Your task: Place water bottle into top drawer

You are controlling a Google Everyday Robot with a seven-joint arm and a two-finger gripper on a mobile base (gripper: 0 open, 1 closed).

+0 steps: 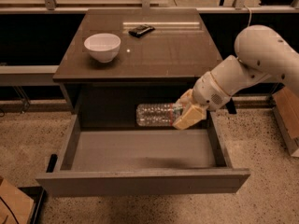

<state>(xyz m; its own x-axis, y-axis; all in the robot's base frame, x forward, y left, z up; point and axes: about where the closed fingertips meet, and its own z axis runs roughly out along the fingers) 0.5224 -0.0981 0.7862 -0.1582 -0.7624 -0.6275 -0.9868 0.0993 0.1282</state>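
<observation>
- The pincer [188, 116] hangs at the right rear of the open top drawer [140, 183], just under the bench [168, 55] edge, pinching the water bottle [156, 114] by its right end.
- The bottle lies level, its long axis left-right, reaching left from the pincer, above the drawer floor.
- Likely 1 move remains: lower and release.
- The drawer shows nothing inside; the white bowl [102, 45] on the bench looks empty too.
</observation>
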